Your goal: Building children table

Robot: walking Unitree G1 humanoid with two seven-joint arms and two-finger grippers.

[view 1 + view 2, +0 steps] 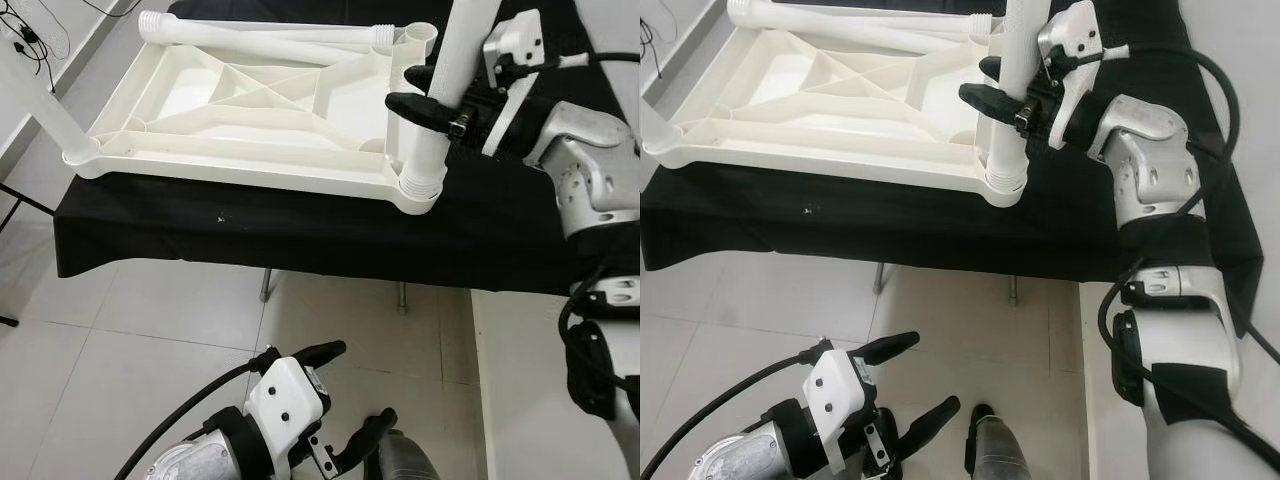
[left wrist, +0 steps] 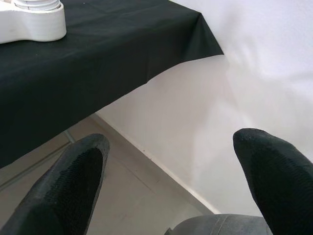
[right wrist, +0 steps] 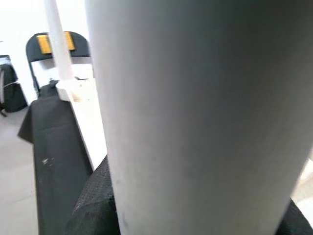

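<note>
The white plastic table top (image 1: 230,160) lies upside down on a black-clothed table (image 1: 300,235). A white leg (image 1: 445,100) stands upright in its near right corner socket (image 1: 420,190), and my right gripper (image 1: 402,89) is shut on that leg partway up. The right wrist view has the held leg (image 3: 195,107) close up between black fingers (image 3: 93,205). Another leg (image 1: 45,115) stands in the near left corner. Two loose legs (image 1: 260,35) lie along the far edge. Just above table-top height, in front of the table, my left gripper (image 1: 362,385) hangs open and holds nothing.
The black cloth (image 2: 98,58) hangs over the table's front edge above metal table legs (image 1: 266,285) and a tiled floor (image 1: 150,340). A white wall (image 2: 254,73) runs on the right. Cables (image 1: 40,40) lie at the far left. A black chair (image 3: 34,49) stands beyond the table.
</note>
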